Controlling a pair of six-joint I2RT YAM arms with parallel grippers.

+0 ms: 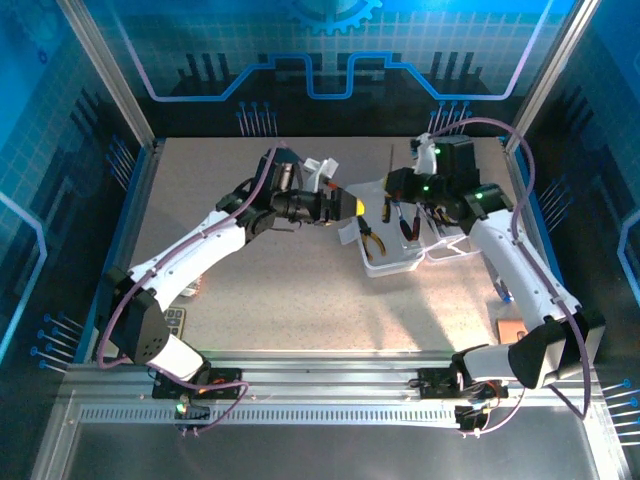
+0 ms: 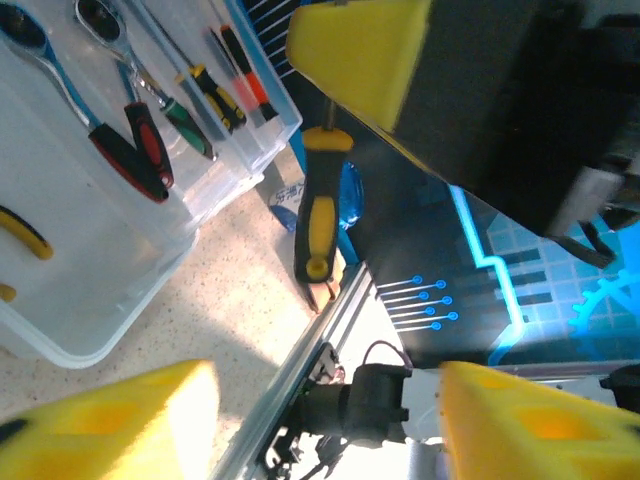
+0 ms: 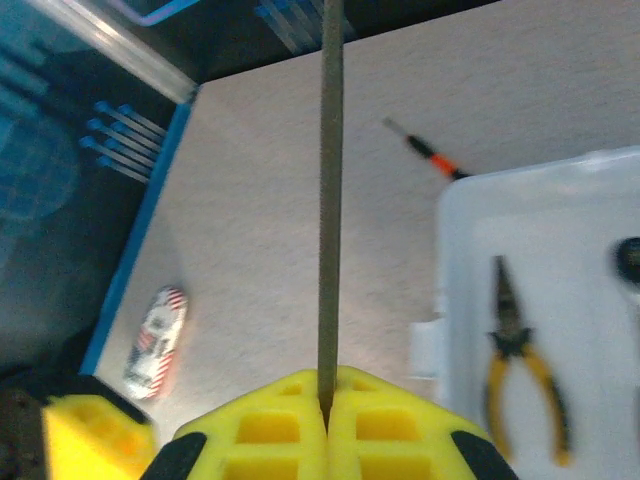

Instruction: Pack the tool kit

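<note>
The clear plastic case (image 1: pixel 405 255) lies open right of centre. Inside it are yellow-handled pliers (image 3: pixel 520 360), a red/black ratchet wrench (image 2: pixel 140 150) and small screwdrivers (image 2: pixel 215 95). My right gripper (image 3: pixel 327 395) is shut on a thin grey tool shaft (image 3: pixel 328 190) pointing away over the table; from above it hovers at the case's far edge (image 1: pixel 398 186). A yellow/black handle (image 2: pixel 320 215) hangs below that gripper's yellow finger (image 2: pixel 360 50). My left gripper (image 2: pixel 325 400) is open and empty, just left of the case (image 1: pixel 350 208). A red/black screwdriver (image 3: pixel 430 152) lies loose on the table.
A grey calculator (image 1: pixel 175 322) lies near the left arm's base. A small object with a striped flag pattern (image 3: pixel 155 335) sits by the left wall. An orange item (image 1: pixel 512 330) lies at the right edge. Blue walls and metal posts enclose the table.
</note>
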